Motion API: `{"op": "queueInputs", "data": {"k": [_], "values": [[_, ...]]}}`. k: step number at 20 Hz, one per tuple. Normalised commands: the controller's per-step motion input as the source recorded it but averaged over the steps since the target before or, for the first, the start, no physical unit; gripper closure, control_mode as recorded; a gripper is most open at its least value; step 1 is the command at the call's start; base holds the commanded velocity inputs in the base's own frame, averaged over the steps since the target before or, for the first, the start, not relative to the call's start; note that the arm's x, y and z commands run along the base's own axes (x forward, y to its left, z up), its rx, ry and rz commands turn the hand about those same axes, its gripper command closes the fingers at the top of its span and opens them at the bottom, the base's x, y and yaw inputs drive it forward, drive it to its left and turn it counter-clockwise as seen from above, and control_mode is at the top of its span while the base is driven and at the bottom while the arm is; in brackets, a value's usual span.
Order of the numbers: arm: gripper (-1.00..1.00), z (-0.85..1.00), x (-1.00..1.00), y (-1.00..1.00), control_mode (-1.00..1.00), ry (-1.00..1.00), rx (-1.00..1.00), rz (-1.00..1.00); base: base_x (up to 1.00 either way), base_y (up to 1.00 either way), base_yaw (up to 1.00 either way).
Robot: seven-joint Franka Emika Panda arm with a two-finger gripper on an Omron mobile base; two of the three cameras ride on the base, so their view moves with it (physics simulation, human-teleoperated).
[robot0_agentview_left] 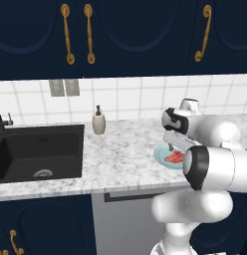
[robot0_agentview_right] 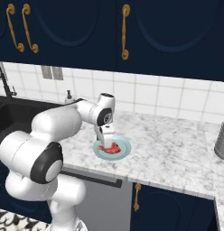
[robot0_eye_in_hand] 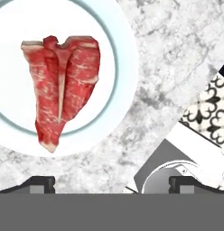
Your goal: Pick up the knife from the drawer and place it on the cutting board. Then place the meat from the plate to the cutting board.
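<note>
1. Marble counter [robot0_agentview_left: 120,154] under navy cabinets, tiled wall behind. Left base view: black sink [robot0_agentview_left: 38,152] at the counter's left end; soap bottle [robot0_agentview_left: 98,121] at the back edge; plate [robot0_agentview_left: 168,158] near the front edge, partly behind the arm; meat [robot0_agentview_left: 175,158] on it; gripper [robot0_agentview_left: 171,147] just above the plate.
2. Right base view: plate [robot0_agentview_right: 124,149] near the counter's front edge, meat [robot0_agentview_right: 112,148] lying on it, gripper [robot0_agentview_right: 105,145] pointing down at the meat's left side. Metal canister [robot0_agentview_right: 222,140] at the counter's right end.
3. Hand view: meat [robot0_eye_in_hand: 62,85] flat on the plate [robot0_eye_in_hand: 118,58], off to the upper left; finger tips [robot0_eye_in_hand: 38,182] spread wide, nothing between them.
4. Step judged: grasping the meat. Centre the tips over it first, straddle its narrow width, descend squarely, close gently to avoid dragging the plate.
</note>
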Motion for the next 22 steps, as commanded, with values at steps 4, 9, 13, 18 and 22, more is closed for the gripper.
{"op": "queueInputs", "data": {"k": [4, 9, 13, 18, 22], "values": [[-1.00, -0.34, 0.25, 0.01, -1.00, 0.00, 0.00, 0.00, 0.00, 0.00, 0.00], [-1.00, -0.27, 0.15, 0.03, -1.00, 0.00, -0.01, -0.01, 0.00, 0.00, 0.00], [-1.00, -0.13, 0.22, 0.07, -1.00, 0.00, 0.00, -0.03, 0.00, 0.00, 0.00], [-1.00, -0.14, 0.19, 0.07, -1.00, 0.00, 0.00, -0.04, 0.00, 0.00, 0.00], [-1.00, -0.27, 0.13, 0.00, -1.00, 0.00, 0.00, -0.05, 0.00, 0.00, 0.00]]}}
